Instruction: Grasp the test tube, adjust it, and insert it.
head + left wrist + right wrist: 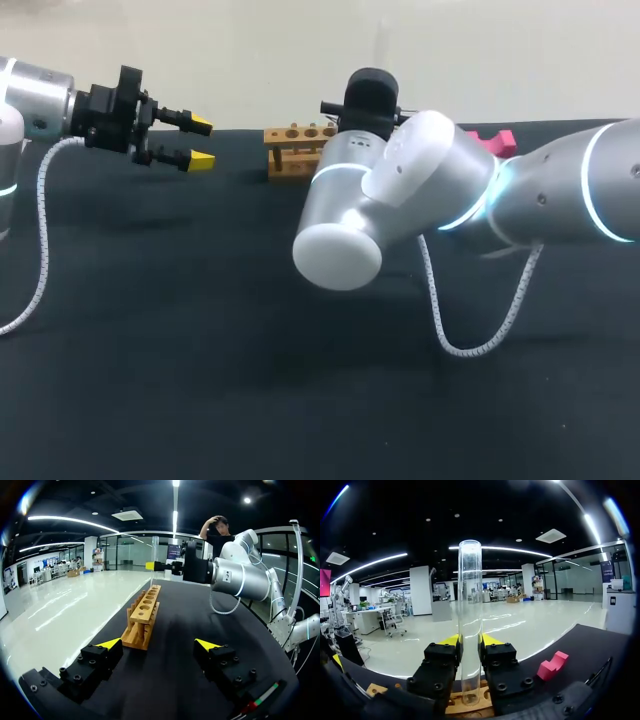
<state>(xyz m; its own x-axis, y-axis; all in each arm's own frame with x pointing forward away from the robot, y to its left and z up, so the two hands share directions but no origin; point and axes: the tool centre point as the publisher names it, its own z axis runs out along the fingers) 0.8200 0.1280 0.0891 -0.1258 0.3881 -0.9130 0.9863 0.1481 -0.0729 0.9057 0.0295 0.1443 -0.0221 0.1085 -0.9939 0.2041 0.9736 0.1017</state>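
glass test tube [470, 580] is standing upright, pinched between the right gripper's [470, 642] fingers just over the wooden rack [470, 702], so insertion is seemingly starting, calling for centring over a hole and lowering straight, while the left gripper [158, 643] is waiting farther off, fingers spread.

The test tube [470, 605] is clear and glossy, glass by the look. The rack [144, 612] is bare pale wood, matt. The table [200, 380] has a matt black top. The right arm [540, 190] has a smooth, satin silver shell. The left gripper [158, 643] is matt black, its 2 yellow tips plastic-looking.
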